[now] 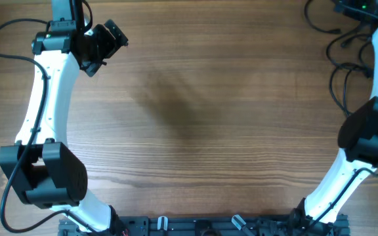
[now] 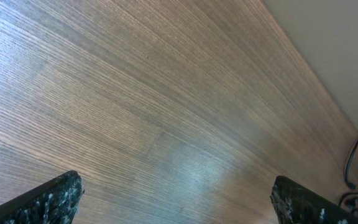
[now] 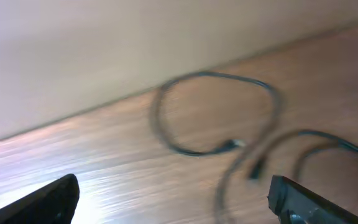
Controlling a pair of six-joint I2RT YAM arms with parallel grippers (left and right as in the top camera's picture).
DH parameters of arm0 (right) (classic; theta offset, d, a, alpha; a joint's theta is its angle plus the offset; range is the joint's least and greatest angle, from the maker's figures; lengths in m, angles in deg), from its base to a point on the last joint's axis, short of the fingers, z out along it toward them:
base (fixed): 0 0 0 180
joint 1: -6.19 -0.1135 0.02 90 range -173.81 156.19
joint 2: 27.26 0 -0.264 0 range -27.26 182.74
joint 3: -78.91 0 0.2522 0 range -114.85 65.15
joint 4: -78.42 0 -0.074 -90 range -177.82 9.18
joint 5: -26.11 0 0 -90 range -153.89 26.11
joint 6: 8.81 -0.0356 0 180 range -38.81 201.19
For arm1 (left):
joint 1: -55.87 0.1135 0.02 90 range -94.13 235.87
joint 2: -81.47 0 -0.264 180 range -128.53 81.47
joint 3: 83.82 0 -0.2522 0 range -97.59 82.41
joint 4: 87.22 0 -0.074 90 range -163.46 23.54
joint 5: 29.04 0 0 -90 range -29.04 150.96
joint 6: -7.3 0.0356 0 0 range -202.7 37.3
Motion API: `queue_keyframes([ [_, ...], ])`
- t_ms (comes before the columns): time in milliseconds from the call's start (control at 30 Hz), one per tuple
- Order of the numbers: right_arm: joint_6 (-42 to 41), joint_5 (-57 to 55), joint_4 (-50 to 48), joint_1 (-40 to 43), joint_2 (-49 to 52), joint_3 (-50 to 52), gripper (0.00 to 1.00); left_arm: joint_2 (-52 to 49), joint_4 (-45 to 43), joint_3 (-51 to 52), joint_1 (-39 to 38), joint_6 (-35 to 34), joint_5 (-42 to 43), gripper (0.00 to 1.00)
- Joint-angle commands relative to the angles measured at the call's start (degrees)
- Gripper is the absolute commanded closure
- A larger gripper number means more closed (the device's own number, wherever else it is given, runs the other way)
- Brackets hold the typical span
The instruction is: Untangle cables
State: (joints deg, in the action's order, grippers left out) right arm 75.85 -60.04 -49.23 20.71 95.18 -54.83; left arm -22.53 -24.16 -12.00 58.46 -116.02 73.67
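I am looking at the cables (image 3: 216, 75). They are lying in the far right corner of the table (image 1: 209, 118), close to the pale wall (image 3: 135, 43). One cord is making a big loose loop, and a small plug (image 3: 232, 144) is sitting at the bottom of it. More cords are curving just beside it on the right. The right wrist view is blurry, so I cannot tell whether they are crossing or knotted.

I am thinking these cords are very light, soft and bendy. They are thin and smooth, so they are likely to slip out of a weak pinch, and they are going to flop and drag behind when lifted. I am thinking a good place to take hold is a plain bit of the big loop, away from the other cords. The cord just behind the plug looks good too, since the plug may stop it sliding out.

My right gripper (image 3: 176, 202) is hanging over the cables with its fingers wide apart and nothing between them. My left gripper (image 2: 176, 202) is far off at the other side, also wide apart and holding nothing.

The table is flat, smooth wood. The cords are lying flat on it, so I am guessing the fingers must go right down to the wood to pinch one. The middle of the table is giving me lots of room to spread the cords out. The wall is leaving little room behind them.
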Motion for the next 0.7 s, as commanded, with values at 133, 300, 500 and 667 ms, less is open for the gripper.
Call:
queue_keyframes([
  [133,-0.7,3.3,16.2,-20.5,-21.4,-0.3,0.0,-0.4,0.0,-0.3,-0.1,-0.2,-0.4,0.0],
  [300,-0.9,3.7,28.5,-30.0,-34.9,-0.3,0.0,-0.4,0.0,-0.3,-0.1,-0.2,-0.4,0.0],
  [500,-0.8,3.7,37.5,-30.7,-37.6,-0.3,0.0,-0.4,0.0,-0.3,-0.1,-0.2,-0.4,0.0],
  [667,-0.6,2.2,39.5,-30.7,-37.5,-0.3,0.0,-0.4,0.0,-0.3,-0.1,-0.2,-0.4,0.0],
])
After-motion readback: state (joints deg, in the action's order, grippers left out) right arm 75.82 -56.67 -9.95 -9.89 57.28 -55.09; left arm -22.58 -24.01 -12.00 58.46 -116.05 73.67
